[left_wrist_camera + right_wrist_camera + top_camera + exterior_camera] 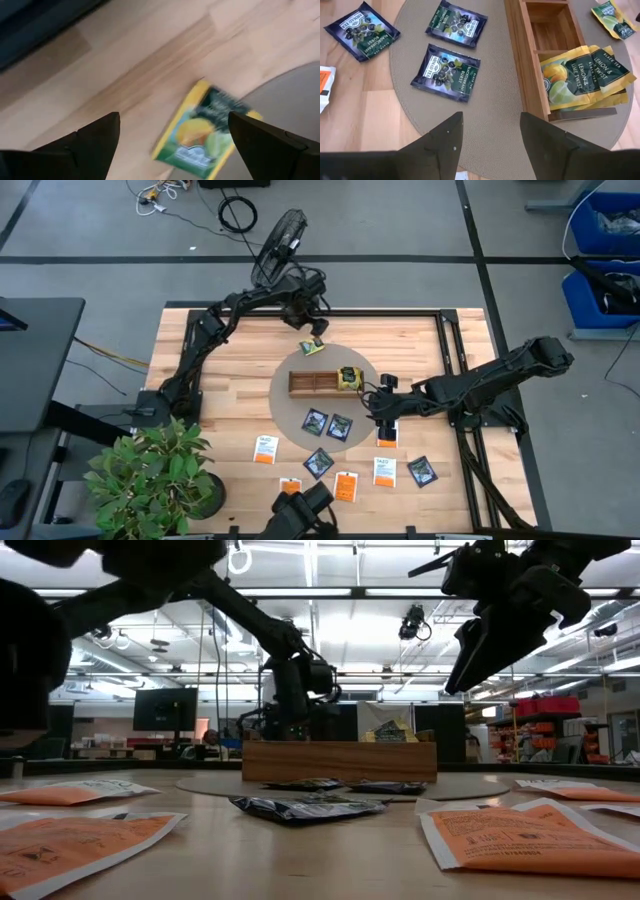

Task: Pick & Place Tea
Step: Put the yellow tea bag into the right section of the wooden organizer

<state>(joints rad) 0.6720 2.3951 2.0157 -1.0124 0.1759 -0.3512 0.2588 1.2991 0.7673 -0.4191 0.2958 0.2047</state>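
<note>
A yellow-green tea packet (313, 347) (205, 131) lies flat on the wood at the far rim of the round grey mat (300, 412). My left gripper (317, 332) (174, 122) hangs open just above it, pointing down, one finger on either side and clear of it. More yellow-green packets (349, 379) (585, 75) sit in the right end compartment of the wooden tray (312, 383). My right gripper (383, 406) (491, 127) waits open above the mat, right of the tray, with nothing between its fingers.
Two dark blue packets (446, 71) (456, 22) lie on the mat near the tray, with others (319, 463) (422, 471) on the wood. White-and-orange packets (265, 448) (385, 471) (346, 486) lie toward the near edge. A potted plant (150, 475) stands at the near left corner.
</note>
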